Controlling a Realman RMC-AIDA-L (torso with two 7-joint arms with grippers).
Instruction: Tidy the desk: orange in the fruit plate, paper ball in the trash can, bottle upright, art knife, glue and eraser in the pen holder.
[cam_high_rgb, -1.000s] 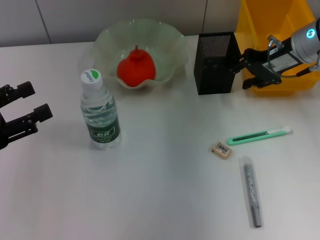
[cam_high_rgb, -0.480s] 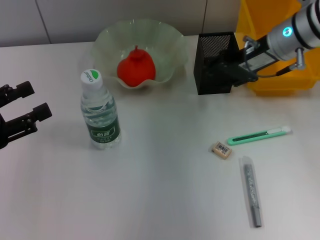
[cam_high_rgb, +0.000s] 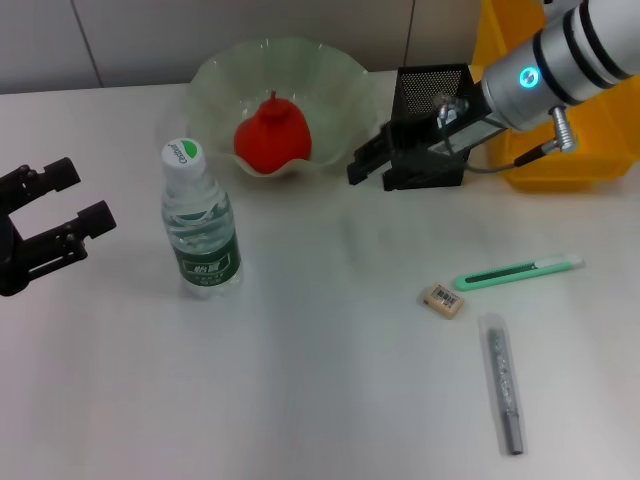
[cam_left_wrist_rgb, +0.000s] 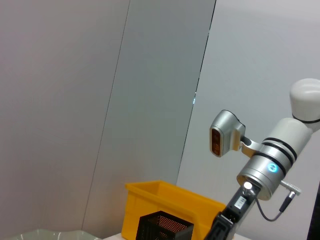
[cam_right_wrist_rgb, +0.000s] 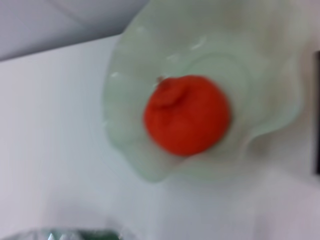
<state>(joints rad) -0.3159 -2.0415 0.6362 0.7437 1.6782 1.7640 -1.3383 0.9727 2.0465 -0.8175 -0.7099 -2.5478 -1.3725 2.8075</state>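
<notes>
1. My right jaws (cam_high_rgb: 365, 165) hang in front of the pen holder (cam_high_rgb: 430, 140), just beside the fruit plate (cam_high_rgb: 215, 80). They look empty and slightly apart, though I cannot tell for sure.
2. The orange (cam_high_rgb: 272, 133) sits in the plate's hollow, straight ahead of those jaws, so that chore looks done.
3. The bottle (cam_high_rgb: 200, 232) stands upright with its cap on top, well to the far side of my right jaws and nearer my left ones; nothing left to do there, I judge.
4. My left jaws (cam_high_rgb: 55, 215) rest apart and empty at the bench (cam_high_rgb: 300, 400) edge, parked out of the way.
5. The art knife (cam_high_rgb: 518, 270), eraser (cam_high_rgb: 443, 299) and glue (cam_high_rgb: 501, 380) lie loose on the bench, below and behind my right jaws (all three waiting for the holder).
6. The yellow trash can (cam_high_rgb: 560, 160) stands beyond the holder; I see no paper ball.
</notes>
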